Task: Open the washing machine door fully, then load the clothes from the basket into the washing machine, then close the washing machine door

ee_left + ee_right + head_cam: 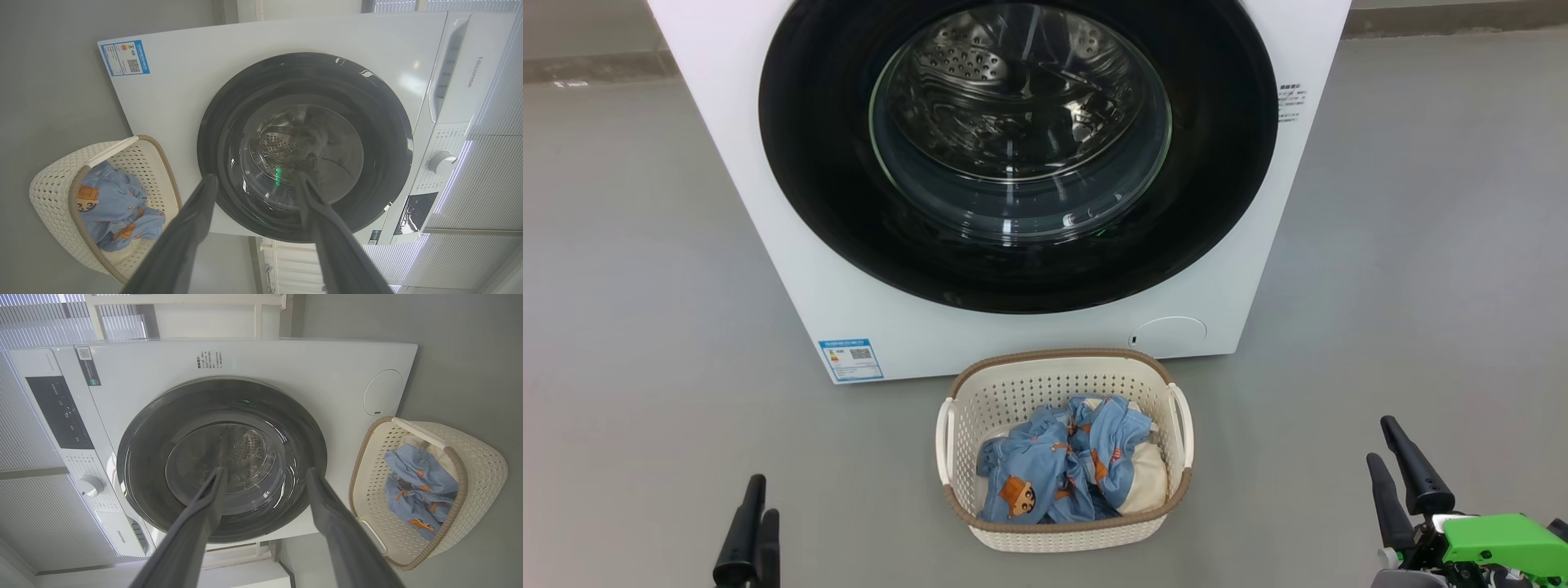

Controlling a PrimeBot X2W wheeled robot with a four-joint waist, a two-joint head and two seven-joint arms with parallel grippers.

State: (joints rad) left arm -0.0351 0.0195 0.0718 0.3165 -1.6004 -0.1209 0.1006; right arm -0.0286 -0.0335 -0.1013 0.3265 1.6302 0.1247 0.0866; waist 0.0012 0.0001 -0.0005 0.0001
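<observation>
The white washing machine (pixel 792 278) stands straight ahead, and its round washing machine door (pixel 1021 139) with the glossy black rim lies shut against the front; the steel drum shows through the glass. On the floor just in front sits the cream basket (pixel 1062 358). Inside it lie the clothes (pixel 1062 469), a blue printed bundle with a cream piece. My left gripper (pixel 764 498) hovers well above the floor at the left of the basket, open and empty, as the left wrist view (pixel 256 179) confirms. My right gripper (pixel 1381 441) hovers at the basket's right, also open and empty (pixel 266 473).
Grey floor (pixel 1405 269) spreads on both sides of the machine. A blue label sticker (pixel 850 359) and a round cap (pixel 1168 335) sit low on its front. The control panel with a knob (pixel 441 162) tops the machine, and slatted blinds (pixel 36 522) stand behind it.
</observation>
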